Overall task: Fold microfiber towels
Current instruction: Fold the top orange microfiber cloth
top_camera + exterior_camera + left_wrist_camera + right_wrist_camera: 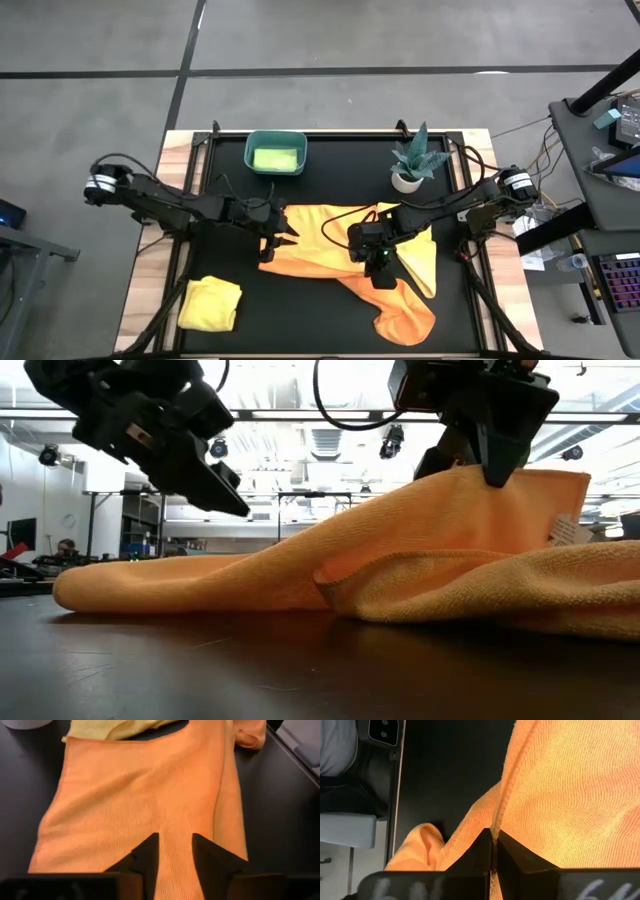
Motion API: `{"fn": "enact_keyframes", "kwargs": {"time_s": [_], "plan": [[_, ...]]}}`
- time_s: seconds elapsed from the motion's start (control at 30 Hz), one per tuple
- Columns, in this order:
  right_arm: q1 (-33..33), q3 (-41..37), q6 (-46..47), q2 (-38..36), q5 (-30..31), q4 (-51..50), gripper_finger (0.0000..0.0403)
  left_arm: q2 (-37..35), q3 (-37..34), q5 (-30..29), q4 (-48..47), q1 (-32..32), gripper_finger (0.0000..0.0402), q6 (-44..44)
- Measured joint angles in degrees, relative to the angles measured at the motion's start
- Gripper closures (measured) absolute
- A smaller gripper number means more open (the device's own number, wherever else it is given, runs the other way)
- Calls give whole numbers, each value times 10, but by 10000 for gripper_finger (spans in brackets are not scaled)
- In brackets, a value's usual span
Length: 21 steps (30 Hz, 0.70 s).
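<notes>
Your right hand is clenched on the hem of the orange towel, pinching the edge between its fingers and lifting that part into a ridge above the black counter; the low view shows the cloth rising to a peak under it. Your left hand sits over the towel's opposite edge with its fingers parted and nothing between them: it is released, with the flat orange cloth lying under the gap. In the low view it hangs clear above the fabric.

The orange towel lies spread across the middle of the counter, one end trailing toward the near right corner. A yellow towel lies partly under it on the right side. Another yellow towel sits bunched at the near left corner, well apart from the rest. The lime green towel lies inside the teal bin at the far edge, and the potted plant stands at the far right.
</notes>
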Motion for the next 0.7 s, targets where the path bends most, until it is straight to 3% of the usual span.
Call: {"fn": "enact_keyframes", "kwargs": {"time_s": [0.13, 0.47, 0.7], "plan": [[0, 0, -11, 0, 0, -6, 394, 46, 0, 10, 35, -4, 270, 0], [0, 0, -26, 0, 0, -11, 394, 158, 4, 156, 130, -8, 267, -52], [0, 0, -28, 0, 0, -11, 394, 167, 2, 216, 113, -8, 267, -90]]}}
